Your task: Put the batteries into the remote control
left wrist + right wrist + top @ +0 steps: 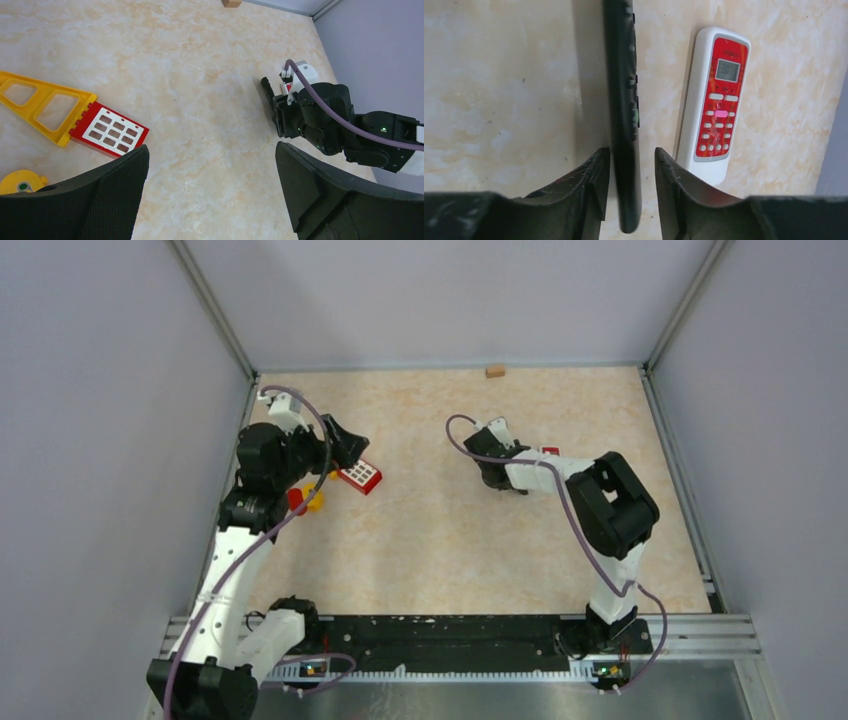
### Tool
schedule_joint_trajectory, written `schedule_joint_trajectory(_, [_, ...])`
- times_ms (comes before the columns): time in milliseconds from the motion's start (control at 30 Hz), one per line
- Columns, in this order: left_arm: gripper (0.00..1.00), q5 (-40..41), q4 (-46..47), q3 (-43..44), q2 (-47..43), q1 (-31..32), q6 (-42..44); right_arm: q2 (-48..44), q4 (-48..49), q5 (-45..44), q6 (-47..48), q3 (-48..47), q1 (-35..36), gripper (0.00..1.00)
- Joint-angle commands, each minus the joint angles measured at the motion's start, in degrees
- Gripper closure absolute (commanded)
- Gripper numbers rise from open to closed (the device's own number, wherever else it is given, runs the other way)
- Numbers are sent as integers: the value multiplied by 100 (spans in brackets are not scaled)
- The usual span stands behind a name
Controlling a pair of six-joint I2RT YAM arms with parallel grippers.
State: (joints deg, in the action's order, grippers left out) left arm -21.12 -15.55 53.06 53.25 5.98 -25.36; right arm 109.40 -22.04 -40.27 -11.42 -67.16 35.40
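Slim remote (pixel 622 100), seemingly edge-up, beside handset (pixel 715 107)

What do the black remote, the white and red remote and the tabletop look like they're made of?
Black remote: probably hard plastic, matte, going by its dull even surface. White and red remote: smooth moulded plastic shell with a slight sheen; pale buttons, maybe rubber. Tabletop: smooth, beige marble veining; real stone or printed laminate, cannot tell.

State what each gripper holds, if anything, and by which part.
Left gripper: nothing, open. Right gripper: straddles the near end of the black remote, but a gap shows beside one finger, so no firm hold.
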Motion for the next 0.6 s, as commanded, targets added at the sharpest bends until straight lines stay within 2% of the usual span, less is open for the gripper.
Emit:
schedule_joint_trajectory(0, [1,192,-160,29,-194,-18,23,26,-22,368,29,-115,2,57])
schedule_joint_trajectory(67, [1,331,-321,86,-228,-18,96,-207,61,731,-5,-16,2,51])
schedule_joint_trajectory(333, [1,1278,-1156,530,-363,-26,167,-1782,288,1814,-372,307,2,43])
schedule_joint_trajectory(400, [1,1500,-1272,598,-469,-19,204,-2406,361,1719,-510,498,-5,30])
schedule_joint_trajectory(467, [1,1721,-1342,588,-650,-18,223,-3097,347,1356,-694,692,-7,11])
schedule_joint_trajectory(567, [1,2041,-1359,517,-1084,-18,287,-4244,242,575,-844,983,-9,7])
